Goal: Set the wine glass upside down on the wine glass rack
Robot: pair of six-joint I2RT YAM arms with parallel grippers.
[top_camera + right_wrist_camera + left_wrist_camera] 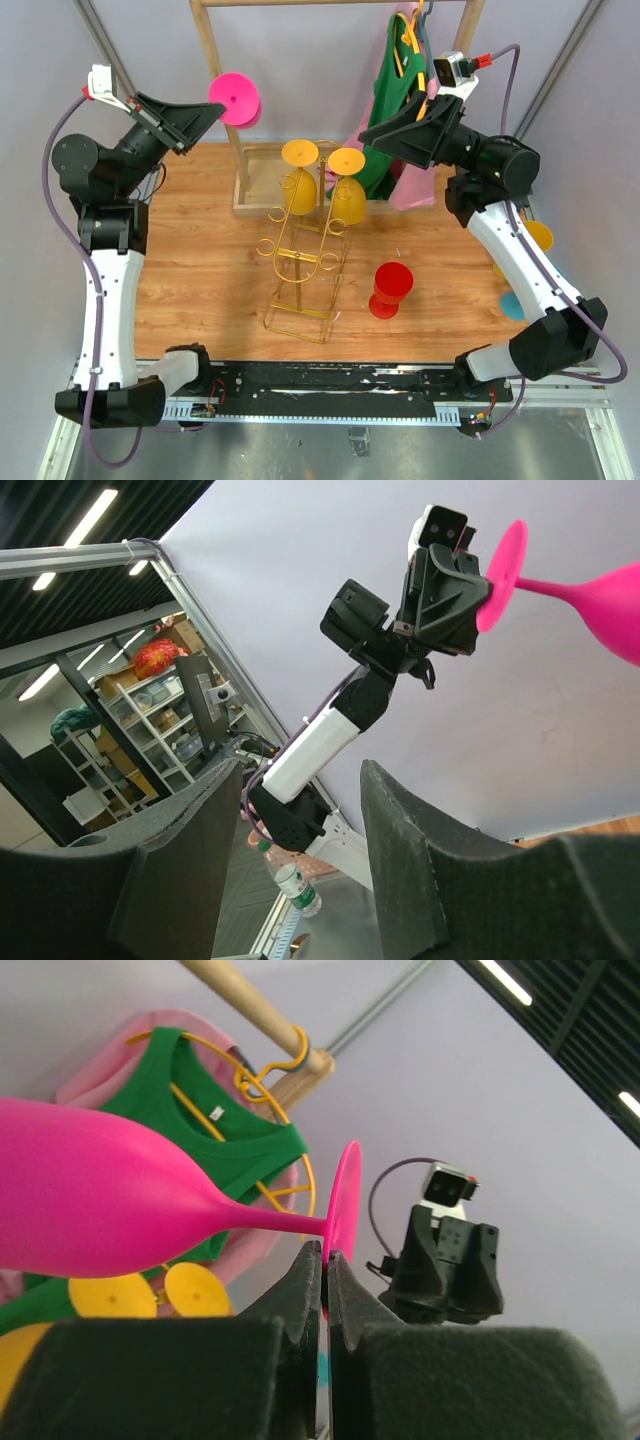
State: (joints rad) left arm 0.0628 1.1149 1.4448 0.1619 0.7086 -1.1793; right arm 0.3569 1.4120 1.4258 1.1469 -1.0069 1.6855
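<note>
From above, the left gripper (203, 117) holds the pink wine glass (237, 100) aloft upside down, at 11 o'clock from the gold wine glass rack (303, 262), which carries 2 inverted yellow glasses (300, 190). The left wrist view shows the jaws pinched on the foot's edge, bowl pointing to 9 o'clock. The right wrist view shows the right gripper (300, 775) half open and empty, the glass at 2 o'clock.

Overhead looks down; upturned wrist views both share the wine glass (120, 1210).

Red glass (390, 288) standing on wooden table (200, 280), green shirt (384, 105) on yellow hanger (404, 40), wooden rail (214, 70) behind
</note>
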